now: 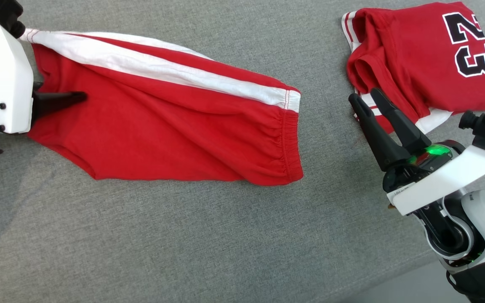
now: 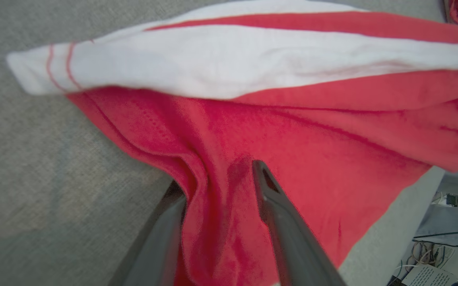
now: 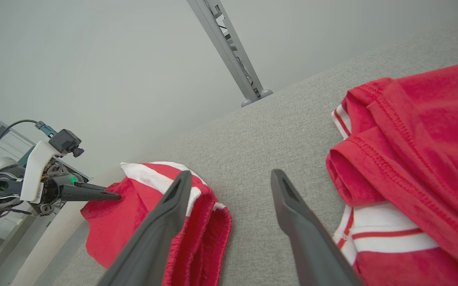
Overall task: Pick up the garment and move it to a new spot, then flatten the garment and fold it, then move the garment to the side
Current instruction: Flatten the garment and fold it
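The garment is a pair of red shorts [image 1: 162,122] with a white side stripe, lying stretched out on the grey table [image 1: 183,244]. My left gripper [image 1: 80,97] is at its left end. In the left wrist view the left gripper [image 2: 217,174] stands open astride a fold of the shorts [image 2: 312,131], one finger on top of the cloth and the other at its edge. My right gripper [image 1: 363,94] hangs open above bare table, to the right of the waistband. In the right wrist view the right gripper [image 3: 231,174] holds nothing, with the shorts [image 3: 113,222] to its left.
A folded red jersey [image 1: 427,54] with a black number lies at the table's far right, close to my right fingers; the right wrist view has the jersey [image 3: 431,159] on its right. The table's edge runs across the lower right corner. A grey metal post [image 3: 229,51] stands behind the table.
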### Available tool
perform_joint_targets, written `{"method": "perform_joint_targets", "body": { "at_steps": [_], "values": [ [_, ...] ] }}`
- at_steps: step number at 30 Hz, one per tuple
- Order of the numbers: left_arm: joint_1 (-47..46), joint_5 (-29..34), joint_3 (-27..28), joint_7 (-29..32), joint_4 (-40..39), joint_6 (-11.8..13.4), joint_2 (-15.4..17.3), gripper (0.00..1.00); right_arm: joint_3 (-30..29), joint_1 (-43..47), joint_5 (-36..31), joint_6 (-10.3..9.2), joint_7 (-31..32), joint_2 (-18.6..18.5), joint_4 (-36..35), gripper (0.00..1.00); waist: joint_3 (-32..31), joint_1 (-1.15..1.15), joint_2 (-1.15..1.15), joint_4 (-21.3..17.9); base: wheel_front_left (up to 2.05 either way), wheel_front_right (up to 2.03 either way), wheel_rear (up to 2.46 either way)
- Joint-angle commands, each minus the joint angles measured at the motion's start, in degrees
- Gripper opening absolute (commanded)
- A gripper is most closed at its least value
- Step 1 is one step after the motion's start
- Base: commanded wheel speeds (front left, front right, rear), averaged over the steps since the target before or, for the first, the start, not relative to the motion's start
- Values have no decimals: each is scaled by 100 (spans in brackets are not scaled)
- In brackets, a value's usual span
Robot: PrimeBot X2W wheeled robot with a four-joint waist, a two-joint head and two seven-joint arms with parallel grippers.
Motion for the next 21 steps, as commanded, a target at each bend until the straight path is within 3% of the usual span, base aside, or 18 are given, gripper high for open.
{"method": "perform_joint_targets", "body": {
  "at_steps": [1, 8, 21],
  "values": [
    [120, 18, -12, -9, 12, -11, 45, 0, -42, 57, -43, 1, 37, 25, 8, 100, -54, 0, 0, 18, 0, 0, 0],
    [268, -44, -23, -99, 104, -10, 64, 0, -132, 125, -104, 1, 114, 28, 40, 100, -297, 0, 0, 155, 0, 0, 0],
    [1183, -264, -232, -510, -261, -10, 48, 0, -421, 500, -156, 1, 539, -142, 146, 100, -1327, 0, 0, 706, 0, 0, 0]
  ]
}}
